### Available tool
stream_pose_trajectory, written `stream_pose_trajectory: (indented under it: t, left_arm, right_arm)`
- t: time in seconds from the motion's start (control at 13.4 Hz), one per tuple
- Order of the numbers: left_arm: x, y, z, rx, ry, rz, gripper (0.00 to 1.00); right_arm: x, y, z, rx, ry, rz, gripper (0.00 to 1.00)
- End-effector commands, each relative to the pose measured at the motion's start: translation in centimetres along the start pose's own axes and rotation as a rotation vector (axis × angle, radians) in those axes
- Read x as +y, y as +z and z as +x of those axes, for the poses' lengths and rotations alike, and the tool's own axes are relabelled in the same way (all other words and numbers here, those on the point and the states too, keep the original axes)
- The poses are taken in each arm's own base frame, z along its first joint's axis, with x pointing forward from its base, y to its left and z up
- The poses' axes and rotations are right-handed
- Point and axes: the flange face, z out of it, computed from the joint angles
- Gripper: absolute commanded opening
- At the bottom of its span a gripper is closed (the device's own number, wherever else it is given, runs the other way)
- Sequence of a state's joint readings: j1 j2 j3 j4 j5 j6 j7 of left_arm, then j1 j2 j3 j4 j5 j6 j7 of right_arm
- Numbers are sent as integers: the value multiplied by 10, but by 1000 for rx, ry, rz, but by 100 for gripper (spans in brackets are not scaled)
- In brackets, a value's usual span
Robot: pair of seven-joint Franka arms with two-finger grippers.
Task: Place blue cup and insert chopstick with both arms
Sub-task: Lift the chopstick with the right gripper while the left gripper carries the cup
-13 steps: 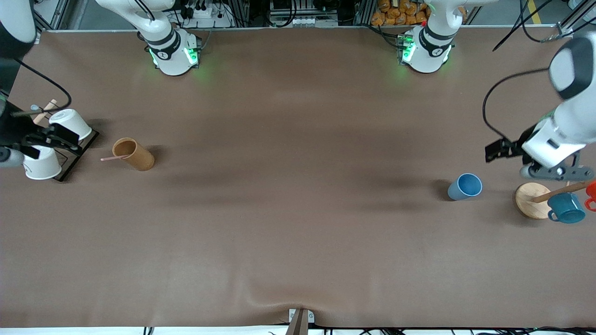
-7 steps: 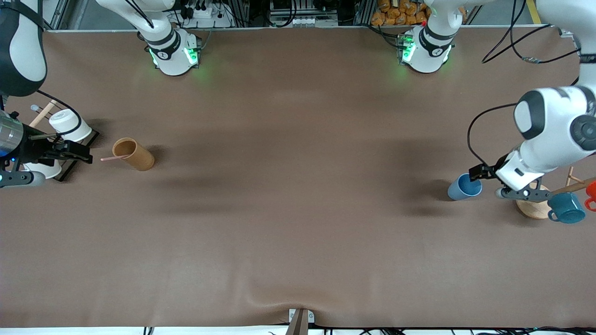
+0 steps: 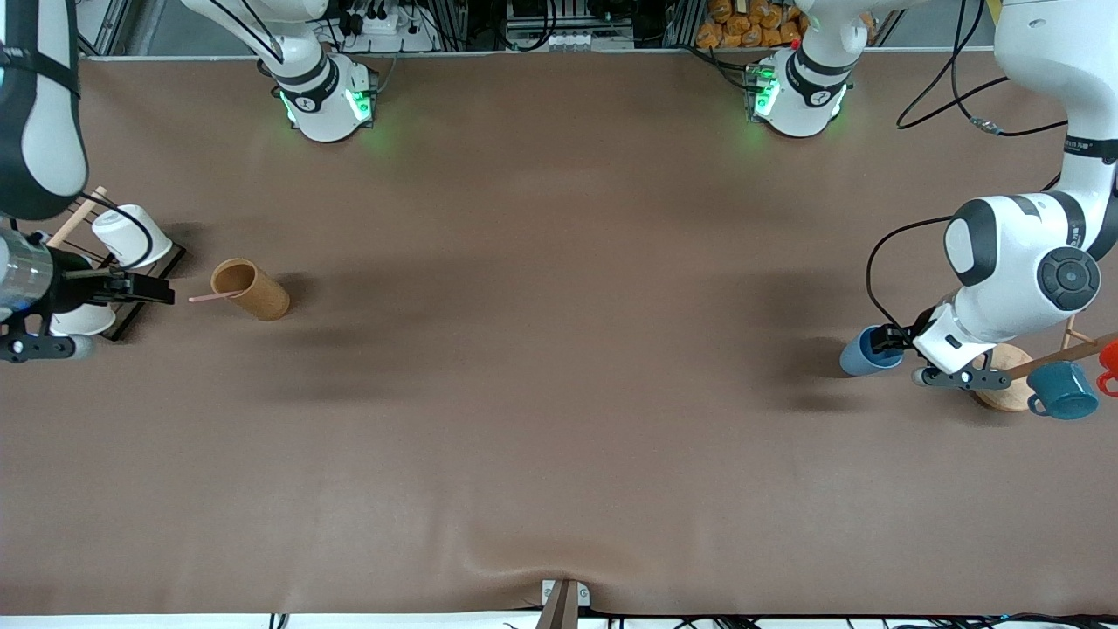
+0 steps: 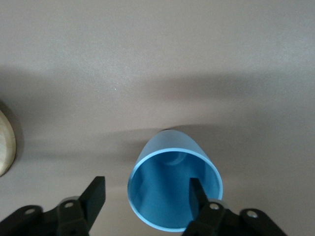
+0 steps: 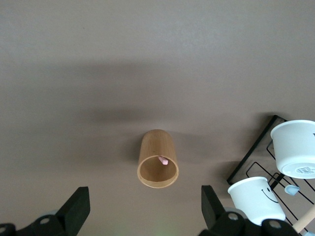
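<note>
The small light-blue handleless cup (image 4: 174, 189) is standing on the brown table (image 3: 559, 419) toward the left arm's end, right next to a round light-wood rack base (image 3: 1004, 393) with a wooden rod (image 3: 1048, 356) sticking out and a darker teal mug with a handle (image 3: 1063, 390) hanging by it. The left gripper (image 4: 147, 196) is down at the cup's rim, and in the left wrist view one finger (image 4: 197, 194) is inside the mouth while the other sits outside the wall, so the fingers straddle the rim with a visible gap and aren't clearly pinching it. Way over toward the right arm's end, the thin pale-pink chopstick (image 3: 208, 298) pokes out of a tan-brown cylindrical cup (image 3: 249, 289). The right gripper (image 5: 142, 209) hangs near that cup, fingers spread wide and holding nothing, with white paper cups (image 5: 295, 147) on a black wire rack (image 5: 253, 164) just beside it.
</note>
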State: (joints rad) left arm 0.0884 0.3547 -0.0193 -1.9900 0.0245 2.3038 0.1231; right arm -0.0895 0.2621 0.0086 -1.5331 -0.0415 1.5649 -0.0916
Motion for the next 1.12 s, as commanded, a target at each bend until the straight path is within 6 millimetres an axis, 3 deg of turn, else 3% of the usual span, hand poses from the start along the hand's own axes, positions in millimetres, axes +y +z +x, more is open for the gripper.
stream_pose_trajectory:
  t: [0.0, 0.15, 0.22, 0.37, 0.6, 0.75, 0.9, 1.05]
  left_arm:
    - [-7, 5, 2, 2, 5, -7, 59]
    - [-8, 13, 3, -1, 3, -10, 50]
    - [-7, 17, 4, 2, 3, -11, 38]
    - [-7, 17, 5, 4, 4, -9, 1]
    - [-1, 11, 5, 9, 44, -10, 0]
    - [25, -15, 2, -13, 98, -24, 0]
    - [68, -45, -2, -29, 152, -46, 0]
    - [123, -61, -3, -45, 167, -63, 0]
  right_arm:
    - [5, 15, 4, -41, -3, -11, 100]
    - [1, 30, 6, -96, -6, -10, 100]
    - [4, 39, 11, -114, -3, -7, 100]
    - [15, 57, 17, -147, 15, 2, 100]
    - [25, 77, 23, -178, 38, 9, 99]
    - [26, 87, 27, -191, 44, 16, 93]
    - [26, 95, 31, -201, 86, 12, 86]
    - [28, 106, 34, -219, 91, 16, 80]
